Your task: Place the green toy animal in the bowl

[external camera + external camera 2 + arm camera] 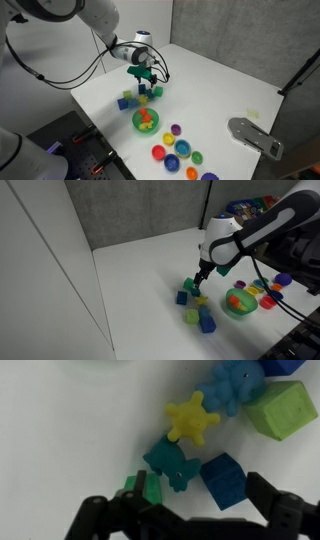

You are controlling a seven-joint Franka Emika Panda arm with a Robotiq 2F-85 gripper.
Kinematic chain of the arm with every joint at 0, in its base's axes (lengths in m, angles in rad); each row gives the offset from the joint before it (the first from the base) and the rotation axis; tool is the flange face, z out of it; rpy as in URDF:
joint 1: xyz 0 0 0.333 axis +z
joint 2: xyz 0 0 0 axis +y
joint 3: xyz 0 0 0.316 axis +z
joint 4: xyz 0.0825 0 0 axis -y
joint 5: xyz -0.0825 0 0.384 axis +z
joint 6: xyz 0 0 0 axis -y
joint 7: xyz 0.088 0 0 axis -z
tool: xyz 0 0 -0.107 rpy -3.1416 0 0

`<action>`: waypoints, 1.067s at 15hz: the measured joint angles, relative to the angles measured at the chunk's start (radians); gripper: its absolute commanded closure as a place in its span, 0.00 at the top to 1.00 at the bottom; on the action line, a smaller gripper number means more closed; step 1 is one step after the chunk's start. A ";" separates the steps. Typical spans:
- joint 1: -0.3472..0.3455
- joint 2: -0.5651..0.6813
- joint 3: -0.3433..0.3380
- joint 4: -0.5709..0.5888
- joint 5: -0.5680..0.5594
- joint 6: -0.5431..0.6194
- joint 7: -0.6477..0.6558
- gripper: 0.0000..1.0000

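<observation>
The green toy animal (168, 464) is a small teal-green figure with an eye, lying on the white table. In the wrist view my gripper (200, 482) is open just above it. The animal and a blue cube (222, 480) lie between the two fingers. A small bright green piece (140, 486) is partly hidden by one finger. In both exterior views the gripper (149, 79) (203, 277) hangs low over the toy cluster. The round green bowl (136, 124) (240, 314) stands a short way off and holds a few coloured pieces.
A yellow spiky toy (192, 418), a blue toy creature (232, 385) and a green cube (280, 408) lie close by. Several small coloured cups (175, 146) stand beyond the bowl near the table edge. A grey flat object (255, 135) lies at the table's side.
</observation>
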 measured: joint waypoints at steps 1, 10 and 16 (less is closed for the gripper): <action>0.009 0.018 -0.011 0.011 -0.015 0.002 0.015 1.00; 0.116 0.154 -0.089 0.092 -0.122 0.053 0.138 1.00; 0.170 0.195 -0.141 0.114 -0.168 0.062 0.202 1.00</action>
